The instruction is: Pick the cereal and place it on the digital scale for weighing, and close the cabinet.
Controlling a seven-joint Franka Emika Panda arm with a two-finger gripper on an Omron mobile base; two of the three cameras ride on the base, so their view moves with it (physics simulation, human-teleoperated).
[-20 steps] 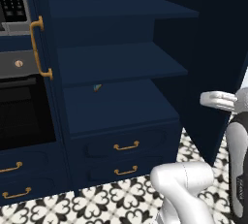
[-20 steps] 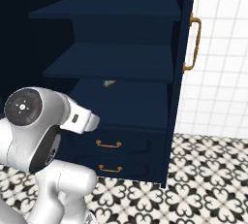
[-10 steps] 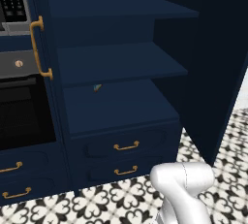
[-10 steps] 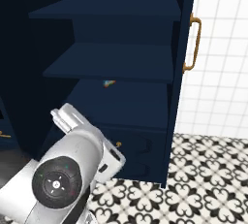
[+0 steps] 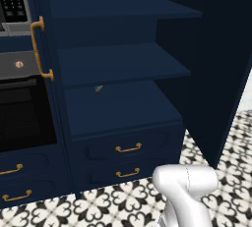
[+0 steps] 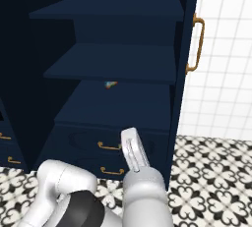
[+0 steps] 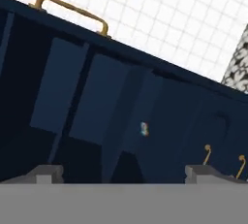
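Nearest to the camera, at the bottom of the hand view, the two grey tips of the claw (image 7: 123,172) stood well apart, so wide open, with nothing between them and nothing touched. Pointed toward the open cabinet (image 7: 97,106), seen rolled on its side in this view. Just in front of the cabinet, low over the patterned floor (image 6: 211,172), rose the white arm (image 6: 135,157), its slim upper part lifted in front of the drawers (image 6: 110,147).

Further on, the cabinet itself stood with both doors swung out. Right door (image 5: 211,59) opened toward the base on the right side of the cabinet, its brass handle (image 6: 197,44) seen on the outer face next to the white tiled wall (image 6: 226,73). Left door handle (image 5: 39,49) showed beside the black oven (image 5: 22,113) at the left of the cabinet. Below the shelves, two drawers with small brass pulls (image 5: 129,148).

Deepest inside the cabinet, on the lowest shelf (image 5: 123,108) close to the back wall, lay a very small coloured thing (image 5: 99,89), too tiny to tell surely; possibly the cereal, well apart from the claw. Same small spot seen in the hand view, above and between the tips. Upper shelves (image 5: 118,64) dark and bare-looking.
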